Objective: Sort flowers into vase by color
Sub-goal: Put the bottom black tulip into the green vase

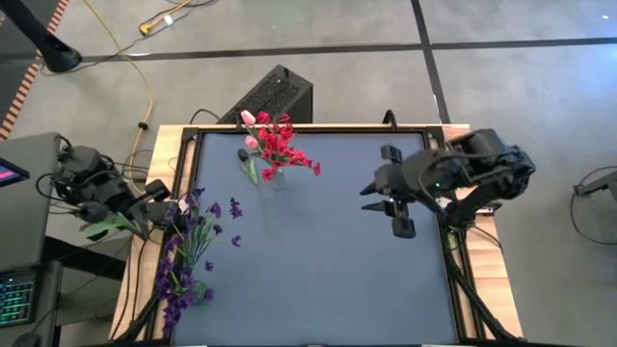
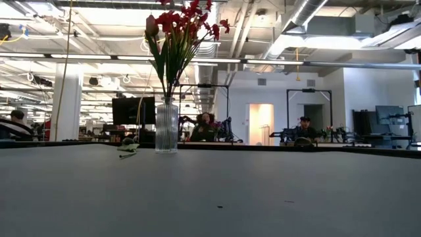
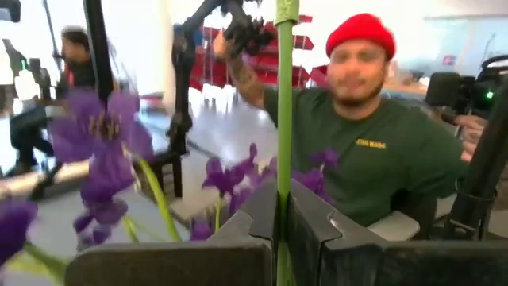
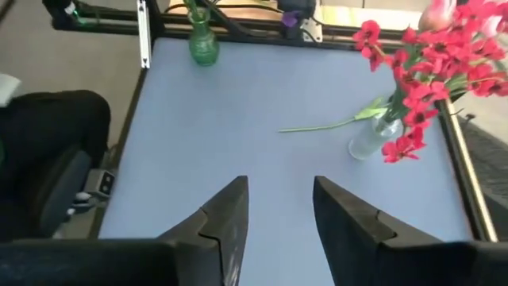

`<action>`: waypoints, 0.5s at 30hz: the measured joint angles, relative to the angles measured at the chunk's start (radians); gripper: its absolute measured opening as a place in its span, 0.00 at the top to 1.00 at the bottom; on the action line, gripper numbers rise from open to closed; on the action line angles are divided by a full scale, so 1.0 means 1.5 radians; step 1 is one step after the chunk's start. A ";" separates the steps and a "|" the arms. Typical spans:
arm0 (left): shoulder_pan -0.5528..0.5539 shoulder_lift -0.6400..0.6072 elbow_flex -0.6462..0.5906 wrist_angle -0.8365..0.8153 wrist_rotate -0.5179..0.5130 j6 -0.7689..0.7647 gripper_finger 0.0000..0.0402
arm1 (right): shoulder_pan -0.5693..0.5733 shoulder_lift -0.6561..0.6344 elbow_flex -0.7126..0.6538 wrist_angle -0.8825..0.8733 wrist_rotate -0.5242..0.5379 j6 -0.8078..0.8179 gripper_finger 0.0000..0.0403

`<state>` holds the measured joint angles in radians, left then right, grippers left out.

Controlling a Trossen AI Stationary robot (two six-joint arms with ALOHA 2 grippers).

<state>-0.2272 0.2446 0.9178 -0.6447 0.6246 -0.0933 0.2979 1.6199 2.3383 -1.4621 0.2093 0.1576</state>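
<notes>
A clear ribbed vase (image 1: 278, 178) (image 2: 166, 126) (image 4: 369, 139) stands at the table's far middle and holds red blossom sprays (image 1: 280, 143) (image 4: 444, 63) and a pink tulip bud (image 1: 248, 118). Beside it a loose green stem (image 4: 325, 125) lies flat on the table. Purple flowers (image 1: 188, 251) (image 3: 103, 151) crowd the table's left edge around my left gripper (image 1: 159, 204) (image 3: 282, 214), which is shut on a green stem. A small green vase (image 4: 202, 44) stands on the table near that edge. My right gripper (image 1: 390, 198) (image 4: 279, 206) hovers open over the table's right half. My left gripper pinches a thin green stem (image 3: 283, 159) between its two fingers (image 3: 254, 214). The stem runs straight across the fingers and out of the picture on both sides. Purple blossoms show around it; where its ends rest cannot be told.
A black box (image 1: 275, 94) sits just beyond the table's far edge. The dark mat (image 1: 328, 260) is bare across its middle and near part. A person in a red cap and green shirt (image 3: 365, 135) shows past the left gripper, and more people sit in the room behind (image 2: 304, 128).
</notes>
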 joint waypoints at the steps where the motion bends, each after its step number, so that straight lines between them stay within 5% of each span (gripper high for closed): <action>1: 0.000 -0.008 -0.009 0.017 0.004 0.002 1.00 | 0.008 0.000 0.000 -0.002 0.013 0.000 0.59; 15: 0.000 -0.134 -0.194 0.229 0.079 -0.065 1.00 | 0.017 -0.004 0.000 0.007 0.042 0.009 0.69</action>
<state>-0.2272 0.0442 0.6266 -0.3006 0.7431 -0.1909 0.3233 1.6147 2.3383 -1.4509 0.2718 0.1716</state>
